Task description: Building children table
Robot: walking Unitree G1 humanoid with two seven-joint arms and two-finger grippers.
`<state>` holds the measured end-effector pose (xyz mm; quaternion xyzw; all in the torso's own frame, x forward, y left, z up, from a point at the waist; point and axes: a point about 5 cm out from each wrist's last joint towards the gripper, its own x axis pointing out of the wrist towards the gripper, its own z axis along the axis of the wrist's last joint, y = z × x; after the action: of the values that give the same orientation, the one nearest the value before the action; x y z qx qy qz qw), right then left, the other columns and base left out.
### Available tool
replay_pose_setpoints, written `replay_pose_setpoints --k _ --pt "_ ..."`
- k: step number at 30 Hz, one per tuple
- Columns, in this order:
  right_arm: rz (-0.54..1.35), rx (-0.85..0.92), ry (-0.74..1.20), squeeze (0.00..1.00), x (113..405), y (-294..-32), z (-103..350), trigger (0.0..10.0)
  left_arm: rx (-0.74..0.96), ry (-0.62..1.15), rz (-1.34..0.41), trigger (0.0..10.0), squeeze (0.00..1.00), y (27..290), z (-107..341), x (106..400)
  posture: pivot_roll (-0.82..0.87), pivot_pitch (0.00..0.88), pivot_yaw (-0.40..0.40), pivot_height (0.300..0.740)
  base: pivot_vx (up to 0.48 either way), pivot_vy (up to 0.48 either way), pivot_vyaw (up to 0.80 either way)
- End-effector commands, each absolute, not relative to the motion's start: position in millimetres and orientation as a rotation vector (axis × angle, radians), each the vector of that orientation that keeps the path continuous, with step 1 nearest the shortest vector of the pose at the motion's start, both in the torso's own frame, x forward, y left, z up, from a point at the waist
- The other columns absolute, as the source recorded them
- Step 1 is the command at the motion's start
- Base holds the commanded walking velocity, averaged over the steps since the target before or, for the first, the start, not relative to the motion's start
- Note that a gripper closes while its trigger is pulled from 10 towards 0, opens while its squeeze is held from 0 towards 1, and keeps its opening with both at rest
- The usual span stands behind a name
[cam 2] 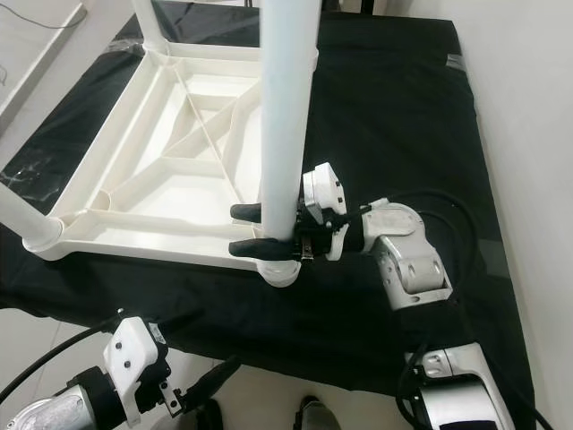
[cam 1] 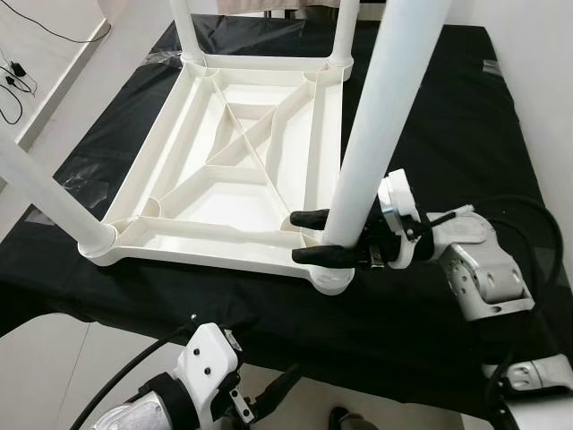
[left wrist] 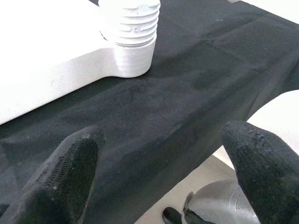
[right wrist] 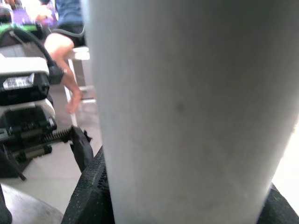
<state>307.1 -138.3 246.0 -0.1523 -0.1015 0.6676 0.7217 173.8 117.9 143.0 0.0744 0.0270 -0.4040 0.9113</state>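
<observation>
Tabletop (cam 1: pixel 235 157): inverted on black cloth (cam 1: pixel 448 116) | near-right leg (cam 1: pixel 380 116): upright in corner socket | right gripper (cam 1: pixel 315 237): fingers pinching that leg just above socket | left gripper (left wrist: pixel 159 177): fingers spread, beside cloth edge below tabletop

Upper ends of the four white legs are cut off by the frame: near-right leg (cam 1: pixel 376 116), near-left leg (cam 1: pixel 45 193), two far legs (cam 1: pixel 183 27). Right gripper (cam 1: pixel 315 236) fingers are partly hidden behind the near-right leg, so contact is not confirmed from the head views. A seated person (right wrist: pixel 65 42) behind the leg is blurred and cropped; left gripper (left wrist: pixel 159 172) fingers are cropped too.
</observation>
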Motion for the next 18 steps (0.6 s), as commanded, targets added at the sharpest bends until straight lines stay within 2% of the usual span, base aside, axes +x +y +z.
replay_pose_setpoints --k 1,9,15,18 --pt "1.436 -0.364 -0.128 0.0 307 -142 224 10.0 0.159 0.081 -0.838 10.0 0.0 119 140 171 0.0 0.3 0.036 0.74 0.0 0.0 0.0" --pt "1.392 -0.318 -0.11 0.0 316 -155 224 10.0 0.16 0.082 -0.841 10.0 0.0 119 141 168 0.01 0.309 0.038 0.74 0.0 0.0 0.0" --pt "1.404 -0.327 -0.095 0.0 318 -155 223 10.0 0.159 0.083 -0.84 10.0 0.0 119 142 167 0.01 0.316 0.033 0.74 0.0 0.0 0.0" --pt "1.484 -0.328 -0.061 0.0 314 -145 215 10.0 0.157 0.083 -0.84 10.0 0.0 118 143 166 0.01 0.322 0.03 0.74 0.0 0.0 0.0"
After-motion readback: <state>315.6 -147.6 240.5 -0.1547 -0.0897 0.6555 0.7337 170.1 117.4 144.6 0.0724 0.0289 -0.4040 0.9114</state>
